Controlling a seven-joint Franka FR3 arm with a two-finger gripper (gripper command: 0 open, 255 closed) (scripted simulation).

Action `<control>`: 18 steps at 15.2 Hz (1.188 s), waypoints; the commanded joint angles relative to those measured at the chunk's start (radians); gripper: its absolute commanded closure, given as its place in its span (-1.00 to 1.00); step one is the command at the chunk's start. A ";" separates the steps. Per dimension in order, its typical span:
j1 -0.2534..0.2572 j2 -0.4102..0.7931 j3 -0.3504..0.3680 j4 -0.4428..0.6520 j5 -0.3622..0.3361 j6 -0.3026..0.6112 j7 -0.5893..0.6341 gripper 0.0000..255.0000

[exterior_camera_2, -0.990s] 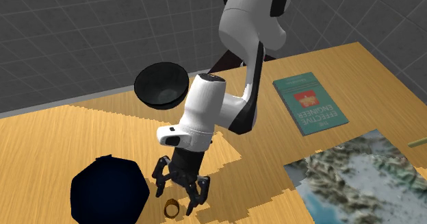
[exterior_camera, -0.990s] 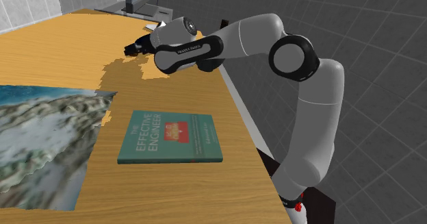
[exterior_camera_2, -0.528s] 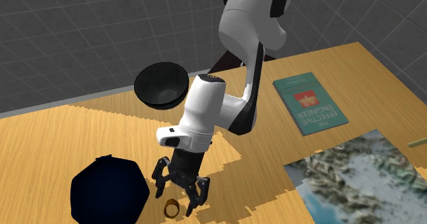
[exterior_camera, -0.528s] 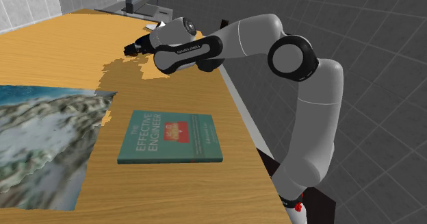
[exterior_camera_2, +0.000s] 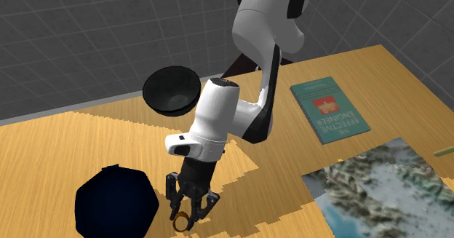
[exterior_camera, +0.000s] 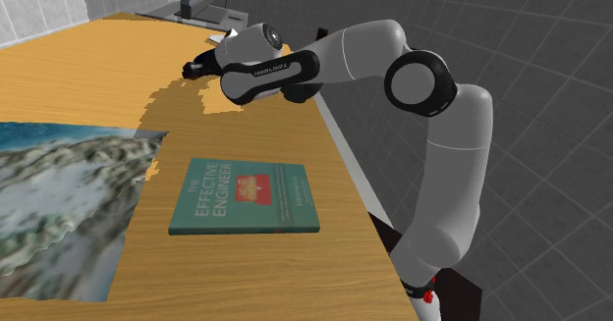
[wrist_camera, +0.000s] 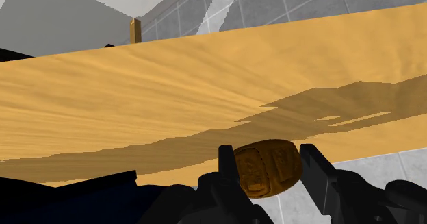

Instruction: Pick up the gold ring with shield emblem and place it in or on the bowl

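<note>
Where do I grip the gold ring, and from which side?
Take the gold ring across its band's outer sides, coming down from above. It is small, rounded and low on the table; the gripper straddles it that way, one finger against each side.

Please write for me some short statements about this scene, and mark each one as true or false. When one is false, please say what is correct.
1. The gold ring sits between the two fingers of the pincer. True.
2. The ring lies inside the black bowl. False: the ring is down at the pincer, well apart from the bowl.
3. A teal book lies flat on the wooden table. True.
4. The book rests on top of the landscape picture. False: it lies beside the picture, with bare table between them.
</note>
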 commanded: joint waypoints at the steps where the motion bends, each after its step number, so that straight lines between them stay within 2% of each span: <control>1: 0.000 0.003 0.000 -0.002 0.000 -0.003 0.000 1.00; 18: -0.011 -0.070 0.018 0.112 0.017 -0.188 -0.002 1.00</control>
